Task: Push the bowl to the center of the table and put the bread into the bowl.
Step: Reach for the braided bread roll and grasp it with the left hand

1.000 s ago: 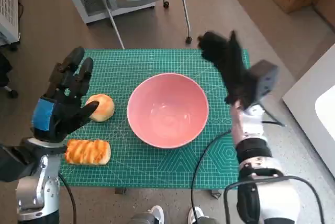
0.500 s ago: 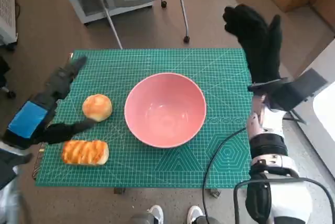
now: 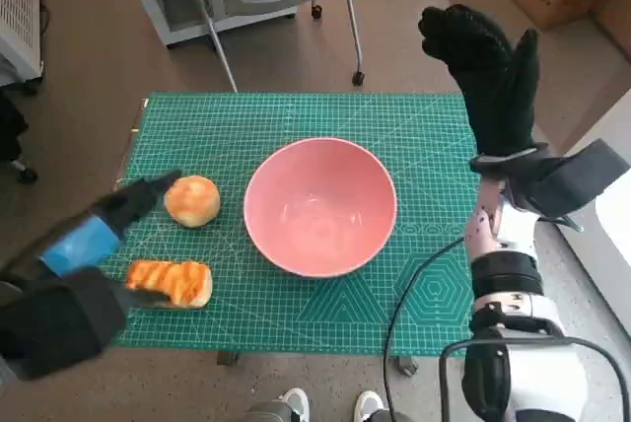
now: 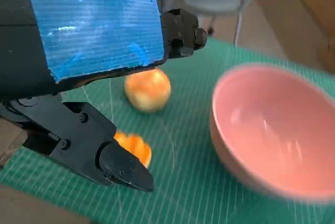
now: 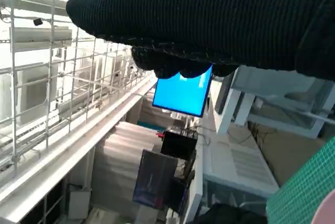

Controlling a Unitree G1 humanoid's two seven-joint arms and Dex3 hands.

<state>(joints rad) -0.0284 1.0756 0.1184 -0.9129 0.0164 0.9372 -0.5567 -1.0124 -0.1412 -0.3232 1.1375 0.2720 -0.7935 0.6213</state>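
We look down on a green gridded cutting mat [image 3: 296,294] with bread and a bowl.

Our blue-taped black left hand [image 3: 84,245] hovers spread, holding nothing, by the striped golden loaf [image 3: 170,282] and round golden bun [image 3: 191,200]; the glossy pink bowl [image 3: 320,207] sits mid-mat; our black-gloved right hand [image 3: 485,72] is raised, fingers apart.

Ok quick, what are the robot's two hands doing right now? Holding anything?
Left hand: open, holding nothing, low beside the two breads.
Right hand: open, holding nothing, raised at the table's far right corner.
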